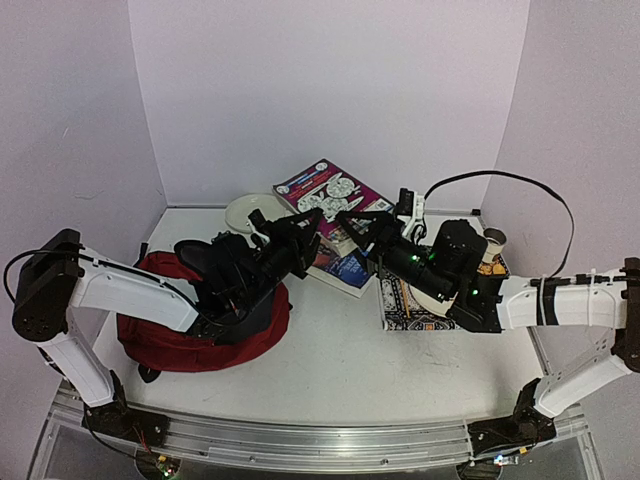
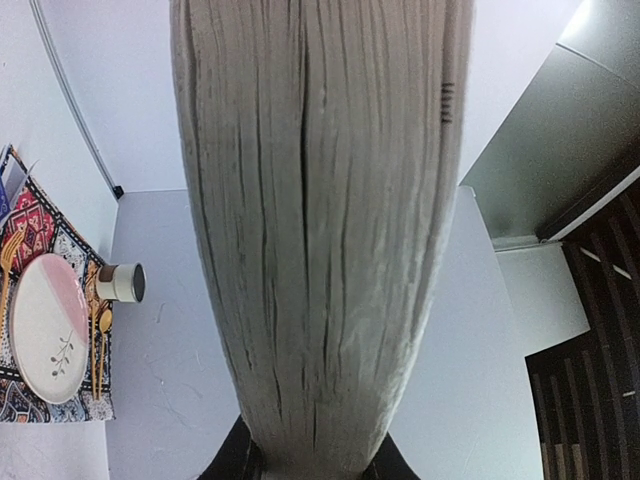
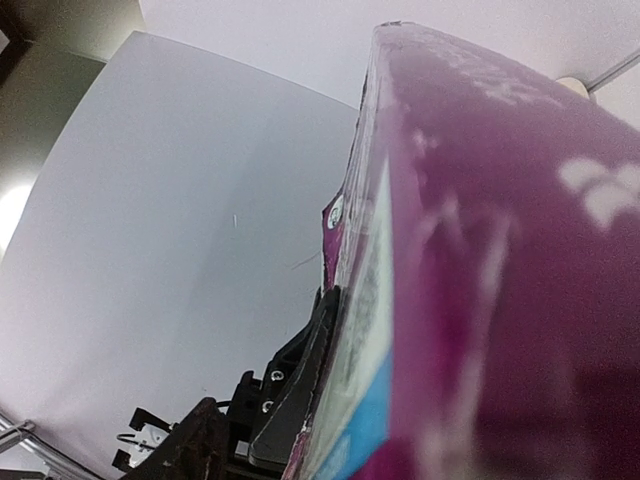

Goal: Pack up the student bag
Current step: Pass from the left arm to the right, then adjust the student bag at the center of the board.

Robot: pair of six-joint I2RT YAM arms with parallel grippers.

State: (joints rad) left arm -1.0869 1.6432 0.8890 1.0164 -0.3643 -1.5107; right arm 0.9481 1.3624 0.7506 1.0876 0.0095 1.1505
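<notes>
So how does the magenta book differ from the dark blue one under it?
The magenta book carries white pictures; the dark blue book has a dark cover. The magenta book is tipped up with the left gripper and right gripper at its near edge; the dark blue book lies on the table below. Both are outside the student bag.

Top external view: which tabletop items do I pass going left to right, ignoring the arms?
student bag → white dish → magenta book → patterned mat → cup
</notes>
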